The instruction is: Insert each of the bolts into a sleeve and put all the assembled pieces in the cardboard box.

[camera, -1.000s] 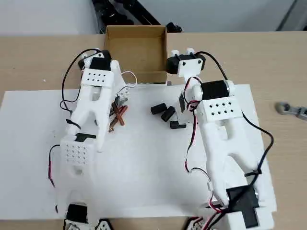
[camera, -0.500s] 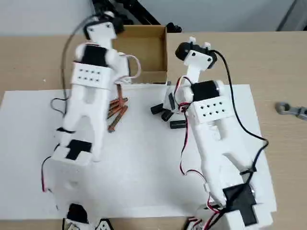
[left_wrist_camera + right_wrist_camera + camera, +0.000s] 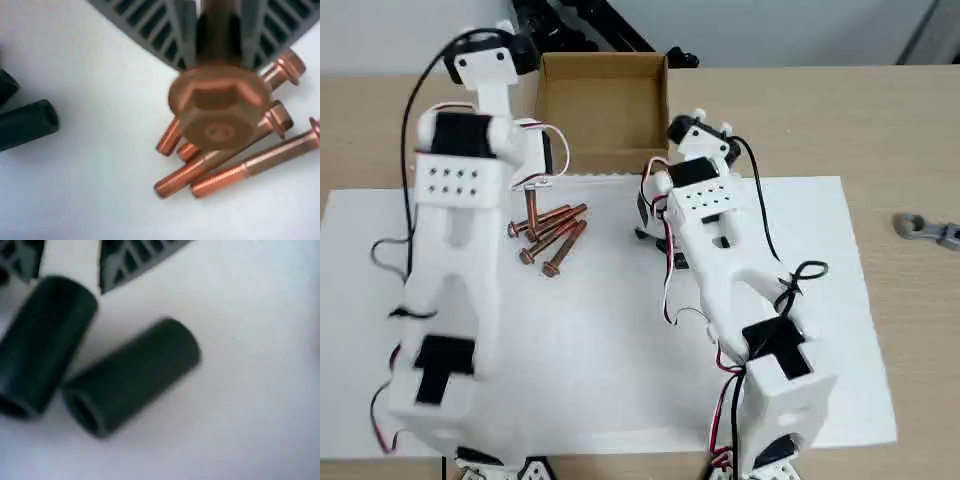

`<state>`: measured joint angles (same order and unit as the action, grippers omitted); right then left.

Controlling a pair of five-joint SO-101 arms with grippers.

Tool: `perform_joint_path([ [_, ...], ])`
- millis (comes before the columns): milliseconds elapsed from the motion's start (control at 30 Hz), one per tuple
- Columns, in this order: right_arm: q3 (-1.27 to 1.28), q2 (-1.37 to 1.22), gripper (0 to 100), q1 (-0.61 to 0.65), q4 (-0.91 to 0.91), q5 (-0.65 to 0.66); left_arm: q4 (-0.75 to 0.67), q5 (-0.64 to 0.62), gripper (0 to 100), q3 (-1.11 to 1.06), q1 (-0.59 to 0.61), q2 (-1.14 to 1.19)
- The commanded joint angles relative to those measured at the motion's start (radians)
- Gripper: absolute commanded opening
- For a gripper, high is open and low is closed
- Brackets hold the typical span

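- My left gripper [image 3: 220, 45] is clamped on a copper bolt [image 3: 218, 112]. On the wrist camera its six-sided head faces me and the shank runs back between the two ribbed fingers.
- Past that held bolt lie the loose bolts [image 3: 225, 165], a small heap of copper ones crossing and touching each other on the white sheet [image 3: 620, 360].
- From overhead, I see the left arm stretched out along the sheet's left side, with the heap just beside its far end.
- My right gripper [image 3: 67, 275] sits low over the sheet with its fingers apart, one on either side of the end of a black sleeve [image 3: 45, 347]. I can't tell whether they touch it.
- A second sleeve [image 3: 132, 377] lies flat just beside the first, its open end turned toward the camera.
- Both sleeves rest on the sheet under the right arm's tip, apart from the bolt heap.
- The cardboard box [image 3: 603, 66] stands open-topped on the wooden surface [image 3: 880, 120] at the sheet's far edge, between the two arm ends.
- A metal tool [image 3: 923, 228] lies on the surface off the sheet's right side.
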<state>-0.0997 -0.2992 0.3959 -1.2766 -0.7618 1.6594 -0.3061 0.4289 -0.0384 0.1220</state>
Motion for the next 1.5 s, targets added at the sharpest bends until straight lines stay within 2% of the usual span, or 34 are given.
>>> perform_joint_path([
  [0, -0.12, -0.015, 8.6, 0.022, 0.001, -0.064, -0.083, 0.017, 0, -0.131, 0.003, -0.175],
  [200, -0.23, -0.09, 9.0, 0.054, -0.067, -0.158, -0.213, 0.017, 0, -0.427, 0.005, -0.35],
  [367, -0.288, -0.185, 9.1, 0.048, -0.076, -0.18, -0.288, 0.018, 0, -0.553, -0.002, -0.476],
  [633, -0.39, -0.272, 9.1, 0.047, -0.067, -0.181, -0.287, 0.02, 0, -0.607, 0.005, -0.519],
  [833, -0.39, -0.302, 18.2, 0.047, -0.07, -0.245, -0.29, 0.02, 0, -0.607, 0.005, -0.519],
  [1467, -0.388, -0.429, 18.4, 0.048, -0.067, -0.25, -0.292, 0.018, 0, -0.608, 0.005, -0.516],
])
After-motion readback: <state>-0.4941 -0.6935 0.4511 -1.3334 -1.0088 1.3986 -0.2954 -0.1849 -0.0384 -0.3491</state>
